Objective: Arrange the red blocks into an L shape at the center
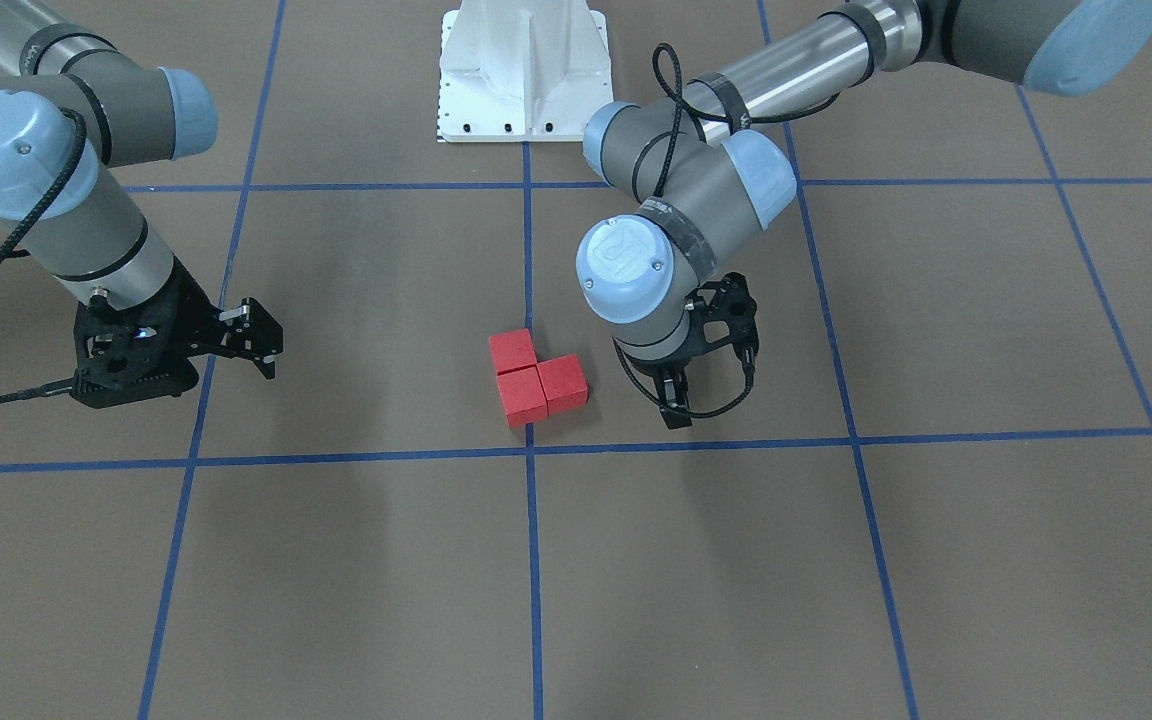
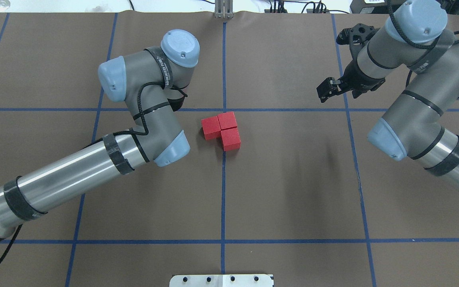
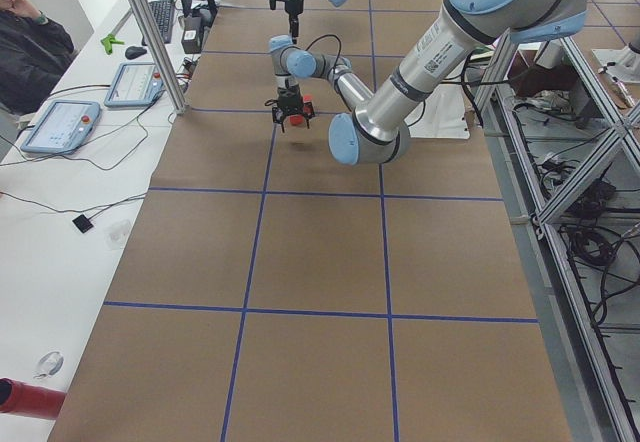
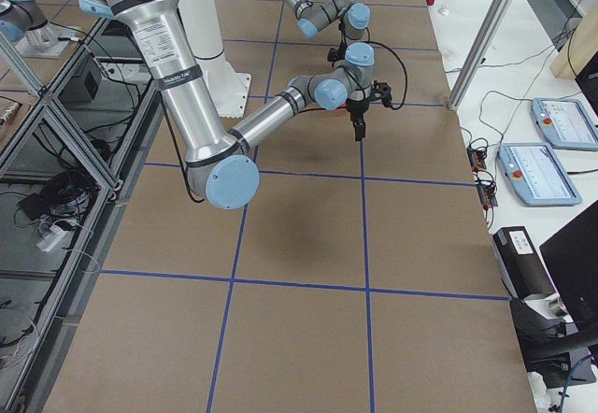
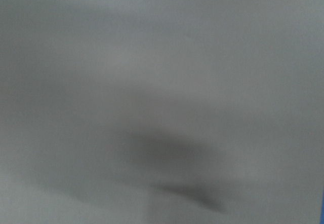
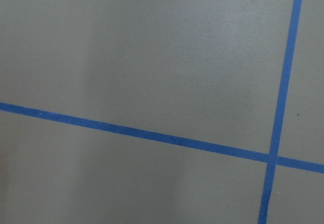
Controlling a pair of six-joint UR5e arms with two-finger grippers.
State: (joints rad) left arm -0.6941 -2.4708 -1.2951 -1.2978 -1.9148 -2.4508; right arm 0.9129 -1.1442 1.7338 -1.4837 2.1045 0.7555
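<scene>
Three red blocks (image 2: 229,137) lie flat on the brown gridded surface (image 2: 293,179), pressed face to face in an L. Two sit side by side, and the third is tucked against the right-hand one on my side. Their faces are plain. The L straddles the blue tape line (image 2: 223,191) that runs away from me. It sits just on my side of the center (image 2: 224,109), near the crossing but not on it.

My left claw (image 1: 676,408) hangs pointing down just beside the blocks on their left, apart from them and holding nothing. Its fingers are spread wide. My right claw (image 2: 325,91) hovers well apart from the blocks, near another crossing of tape lines, with nothing in it. It is wide open too.

A raised logo marks the blue joint cap (image 1: 624,262) above my left claw, and lettering runs along the dark wrist band (image 2: 165,71). Neither is readable.
</scene>
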